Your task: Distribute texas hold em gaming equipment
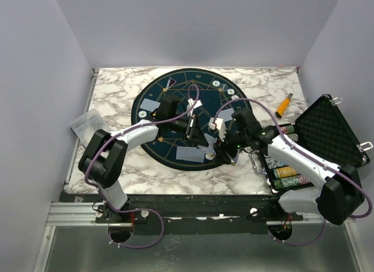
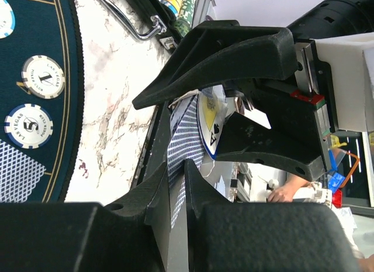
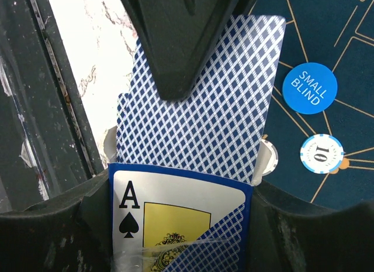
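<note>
Now: left claw (image 2: 175,174) pinching far end of card (image 3: 204,96), which sticks half out of deck (image 3: 175,219) clamped in right claw (image 3: 184,196), above mat (image 1: 153,144). Card likely light, thin, slick, bendy; grip flat faces near edge.

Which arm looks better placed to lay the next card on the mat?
Left. The left gripper pinches the blue-backed card sticking out of the card box, while the right gripper is occupied holding that box.
</note>
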You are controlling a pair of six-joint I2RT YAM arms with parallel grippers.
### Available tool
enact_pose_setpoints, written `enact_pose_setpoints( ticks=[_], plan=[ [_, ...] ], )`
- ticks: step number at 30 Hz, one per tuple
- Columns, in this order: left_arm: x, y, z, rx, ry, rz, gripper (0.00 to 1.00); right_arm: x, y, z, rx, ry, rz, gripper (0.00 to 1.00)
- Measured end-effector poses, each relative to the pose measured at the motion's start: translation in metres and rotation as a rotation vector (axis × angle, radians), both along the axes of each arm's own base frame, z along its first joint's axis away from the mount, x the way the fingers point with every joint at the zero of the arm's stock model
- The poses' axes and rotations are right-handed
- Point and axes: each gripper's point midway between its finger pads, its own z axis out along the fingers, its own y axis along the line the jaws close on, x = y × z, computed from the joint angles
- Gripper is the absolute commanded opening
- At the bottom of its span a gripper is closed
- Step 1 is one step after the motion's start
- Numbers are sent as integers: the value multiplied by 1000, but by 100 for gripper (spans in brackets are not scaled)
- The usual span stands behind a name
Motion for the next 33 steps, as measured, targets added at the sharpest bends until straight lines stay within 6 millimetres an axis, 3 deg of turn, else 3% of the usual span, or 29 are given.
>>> enact_pose_setpoints(
  ticks=[11, 20, 23, 30, 33],
  plan=[
    [19, 22, -6, 7, 14, 74, 0, 0, -1, -1, -5, -1, -3, 1],
    [46, 56, -7, 7, 25, 183, 0, 0, -1, 0, -1, -5, -3, 1],
    [71, 85, -8, 12, 34, 277, 0, 0, -1, 1, 1, -8, -3, 1],
    [170, 174, -7, 71, -4, 541, 2, 0, -1, 2, 2, -9, -3, 1],
    [198, 203, -12, 108, -15, 619, 2, 0, -1, 2, 2, -9, -3, 1]
  ],
)
